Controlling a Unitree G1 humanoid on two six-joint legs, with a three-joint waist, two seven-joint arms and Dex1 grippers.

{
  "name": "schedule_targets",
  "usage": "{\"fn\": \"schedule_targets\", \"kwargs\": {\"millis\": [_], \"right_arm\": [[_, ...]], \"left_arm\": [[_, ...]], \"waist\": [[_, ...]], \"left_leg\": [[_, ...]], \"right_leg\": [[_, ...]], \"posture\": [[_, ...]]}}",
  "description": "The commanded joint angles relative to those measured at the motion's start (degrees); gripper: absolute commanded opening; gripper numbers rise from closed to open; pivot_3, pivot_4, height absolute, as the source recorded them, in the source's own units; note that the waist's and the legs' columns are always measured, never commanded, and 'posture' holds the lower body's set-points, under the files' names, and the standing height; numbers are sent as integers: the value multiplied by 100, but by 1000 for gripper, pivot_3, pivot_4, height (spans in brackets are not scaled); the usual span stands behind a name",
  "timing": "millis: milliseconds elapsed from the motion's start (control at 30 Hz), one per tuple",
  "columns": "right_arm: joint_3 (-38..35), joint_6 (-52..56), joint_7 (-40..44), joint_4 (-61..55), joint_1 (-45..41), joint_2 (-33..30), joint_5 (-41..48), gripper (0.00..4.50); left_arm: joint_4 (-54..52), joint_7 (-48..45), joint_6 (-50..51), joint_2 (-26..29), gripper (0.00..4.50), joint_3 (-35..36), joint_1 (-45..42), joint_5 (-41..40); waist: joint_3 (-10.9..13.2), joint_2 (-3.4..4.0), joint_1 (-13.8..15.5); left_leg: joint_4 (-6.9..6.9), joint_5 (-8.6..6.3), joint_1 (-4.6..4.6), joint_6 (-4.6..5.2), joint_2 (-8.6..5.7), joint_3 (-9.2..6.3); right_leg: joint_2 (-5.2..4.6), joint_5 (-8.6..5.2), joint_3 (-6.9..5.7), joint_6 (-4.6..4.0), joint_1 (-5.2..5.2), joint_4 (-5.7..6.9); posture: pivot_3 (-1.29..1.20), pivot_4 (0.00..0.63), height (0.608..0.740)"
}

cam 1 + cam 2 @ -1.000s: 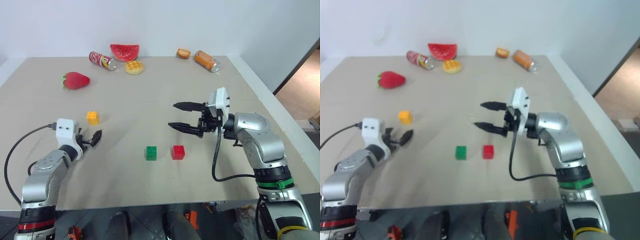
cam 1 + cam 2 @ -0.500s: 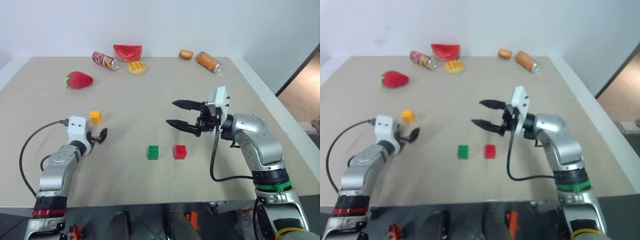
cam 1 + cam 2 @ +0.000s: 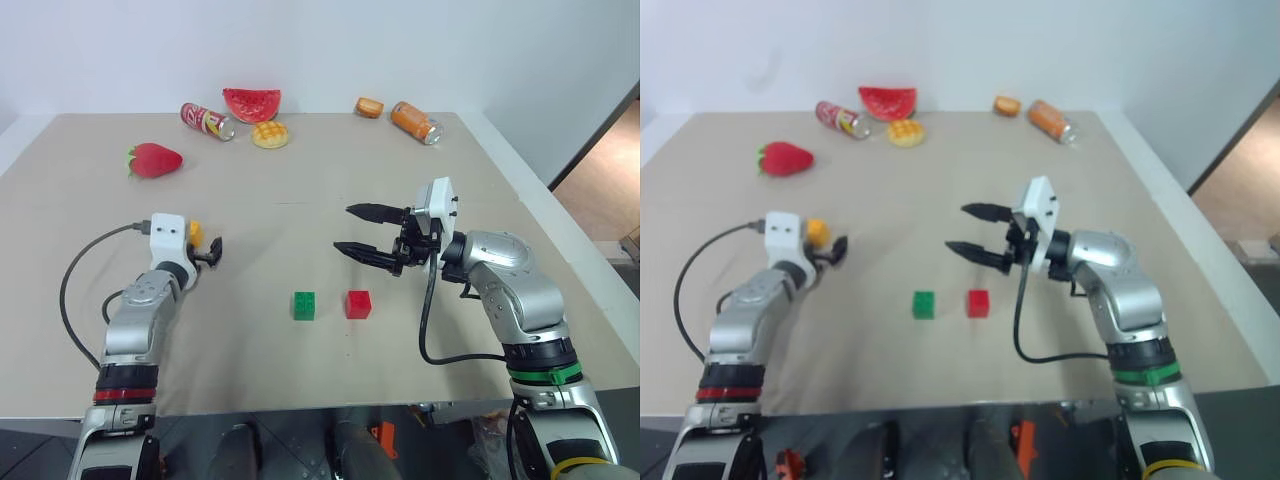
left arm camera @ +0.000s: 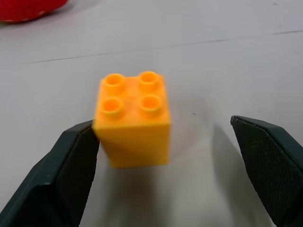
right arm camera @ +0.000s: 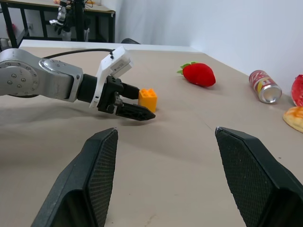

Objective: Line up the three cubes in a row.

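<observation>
The yellow-orange cube (image 4: 134, 122) sits on the table at the left, studs up, between the open fingers of my left gripper (image 3: 206, 254). One finger (image 4: 71, 175) is right against the cube's side; the other stands well apart from it. The head views show the cube (image 3: 196, 231) half hidden behind the wrist's white block. The green cube (image 3: 303, 305) and the red cube (image 3: 358, 304) stand side by side near the table's front middle, a small gap between them. My right gripper (image 3: 345, 229) hovers open and empty, pointing left, just behind the red cube.
Along the far edge of the table lie a red strawberry (image 3: 155, 160), a red soda can (image 3: 205, 119), a watermelon slice (image 3: 251, 103), a waffle bun (image 3: 269, 135), a small bread piece (image 3: 368, 107) and an orange can (image 3: 414, 122).
My left gripper has moved forward to the yellow-orange cube, and its open fingers now flank it. The right arm has kept still.
</observation>
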Motion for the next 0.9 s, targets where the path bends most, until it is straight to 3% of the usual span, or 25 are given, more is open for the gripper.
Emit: {"fn": "schedule_targets", "kwargs": {"millis": [33, 67, 333, 433, 533, 733, 900], "right_arm": [[-106, -121, 15, 5, -98, -21, -5, 3393], [-107, -133, 18, 25, -101, -24, -10, 3393], [-113, -171, 29, 101, -121, -23, -43, 3393], [-121, -169, 33, 93, -126, -44, -61, 3393], [-128, -173, 50, 96, -122, -68, -73, 3393], [-202, 81, 194, -153, -13, -288, 91, 3393], [-427, 492, 586, -609, 380, -799, 535, 3393]], "left_arm": [[-80, 99, -129, -18, 4474, 142, -71, 0], [-65, 110, -150, -20, 3967, 145, -64, 2], [175, -105, -393, -52, 1327, 90, -147, -37], [343, -255, -602, -42, 1287, 11, -306, 0], [221, -1002, -928, -45, 1287, -100, -409, -301], [-413, -4281, -1512, 686, 1287, -507, 48, -1397], [-1, -6140, -1717, 1361, 1287, -300, 260, -2045]], "waist": [[0, 0, 1], [0, 0, 1], [0, 0, 1], [0, 0, 2], [0, 0, 2], [0, 1, -20], [1, 3, -20]], "left_leg": [[0, 0, 0, 0, 0, 0], [1, 0, 0, 0, -1, 0], [1, 0, 0, 0, -1, 1], [1, 0, 0, 0, -2, 0], [2, 1, -1, -1, -2, 0], [-8, -1, -5, -4, -3, 1], [-23, -5, 4, -9, 2, -1]], "right_leg": [[0, 0, 0, 0, 1, 0], [-1, 0, 1, 0, 1, 0], [-1, 1, 1, 0, 1, -1], [-1, 2, 1, 0, 1, -1], [-1, 2, 1, 0, 1, -2], [-2, -5, 1, -6, -4, -5], [7, -23, 1, -21, -10, -1]], "posture": [[0, 150, 740], [0, 150, 740], [0, 150, 740], [0, 150, 740], [0, 150, 740], [0, 150, 740], [0, 150, 740]]}}
